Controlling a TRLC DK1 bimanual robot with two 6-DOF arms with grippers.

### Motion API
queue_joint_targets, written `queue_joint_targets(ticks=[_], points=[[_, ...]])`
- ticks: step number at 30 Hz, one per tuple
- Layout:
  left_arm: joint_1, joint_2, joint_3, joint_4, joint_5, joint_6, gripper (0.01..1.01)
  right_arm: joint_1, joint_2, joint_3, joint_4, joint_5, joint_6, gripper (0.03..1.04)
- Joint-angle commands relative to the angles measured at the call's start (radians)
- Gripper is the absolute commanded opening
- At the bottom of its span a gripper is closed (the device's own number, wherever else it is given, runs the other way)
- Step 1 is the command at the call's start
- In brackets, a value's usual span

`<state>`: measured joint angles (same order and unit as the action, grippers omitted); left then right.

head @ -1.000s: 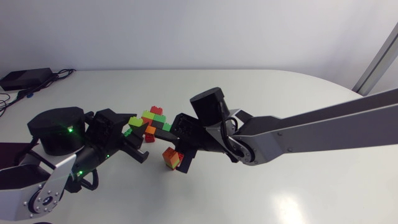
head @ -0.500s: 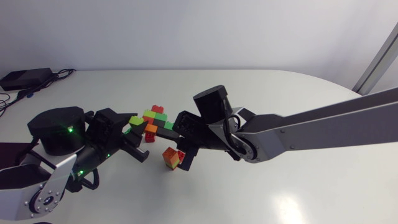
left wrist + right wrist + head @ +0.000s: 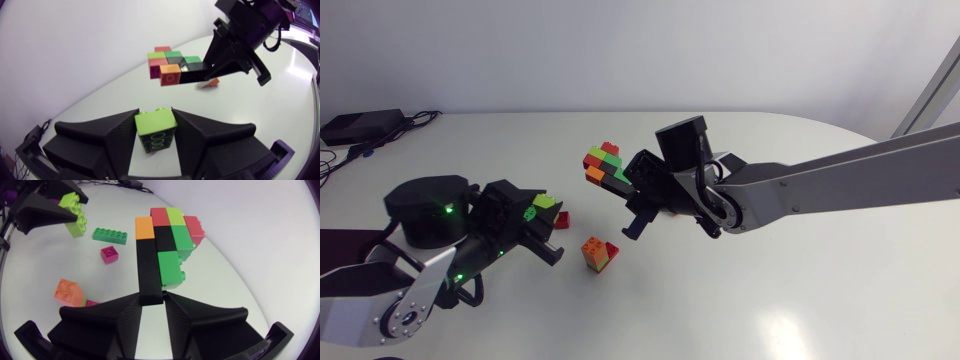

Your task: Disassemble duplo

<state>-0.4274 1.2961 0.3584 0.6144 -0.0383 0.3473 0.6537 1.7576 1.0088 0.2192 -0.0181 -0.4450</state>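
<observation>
My right gripper (image 3: 628,192) is shut on a black brick (image 3: 149,265) at the base of the duplo cluster (image 3: 602,164), a block of red, green, orange and black bricks (image 3: 170,232) held above the table. My left gripper (image 3: 544,214) is shut on a single lime brick (image 3: 543,202), which sits between its fingers (image 3: 156,131), apart from the cluster (image 3: 172,67). An orange brick on a red one (image 3: 596,252) stands on the table between the two grippers.
A small magenta brick (image 3: 109,254), a long green brick (image 3: 110,235) and the orange brick (image 3: 69,292) lie on the white table under the arms. A black box with cables (image 3: 360,125) sits at the far left edge.
The right gripper has moved the cluster back and to the right. The lime brick has come off it and stays in the left gripper.
</observation>
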Motion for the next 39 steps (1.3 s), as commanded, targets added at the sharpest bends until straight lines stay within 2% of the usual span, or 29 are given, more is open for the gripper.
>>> queue_joint_targets(ticks=[1,4,7,9,15,20,24,28,32,37,39], points=[[-0.007,0.106,0.047,0.007,-0.018,0.016,0.372,-0.009,0.023,0.025,-0.011,0.006,0.022,0.26],[-0.014,0.193,0.080,-0.004,-0.074,0.044,0.387,-0.009,0.023,0.025,-0.011,0.006,0.022,0.26],[-0.017,0.230,0.094,-0.013,-0.097,0.053,0.552,-0.014,0.023,0.025,-0.011,0.006,0.022,0.26],[-0.019,0.243,0.100,-0.019,-0.101,0.053,0.600,-0.014,0.023,0.025,-0.011,0.006,0.022,0.26],[-0.024,0.246,0.102,-0.021,-0.110,0.056,0.838,-0.012,0.025,0.024,-0.012,0.004,0.019,0.26],[-0.010,0.157,0.082,-0.025,-0.080,0.025,0.903,0.007,-0.006,-0.007,0.003,-0.037,0.006,0.26],[0.153,0.017,0.103,-0.157,0.295,-0.134,0.902,0.020,-0.046,-0.047,0.048,-0.066,-0.003,0.26],[0.291,0.040,0.171,-0.249,0.578,-0.228,0.898,0.021,-0.102,-0.090,0.072,-0.197,0.002,0.27],[0.308,0.092,0.223,-0.346,0.707,-0.222,0.895,0.044,-0.144,-0.127,0.095,-0.263,-0.006,0.27],[0.363,0.131,0.274,-0.439,0.956,-0.220,0.893,0.069,-0.139,-0.138,0.101,-0.256,-0.040,0.27],[0.388,0.152,0.295,-0.466,1.015,-0.220,0.893,0.075,-0.130,-0.138,0.100,-0.249,-0.054,0.27]])
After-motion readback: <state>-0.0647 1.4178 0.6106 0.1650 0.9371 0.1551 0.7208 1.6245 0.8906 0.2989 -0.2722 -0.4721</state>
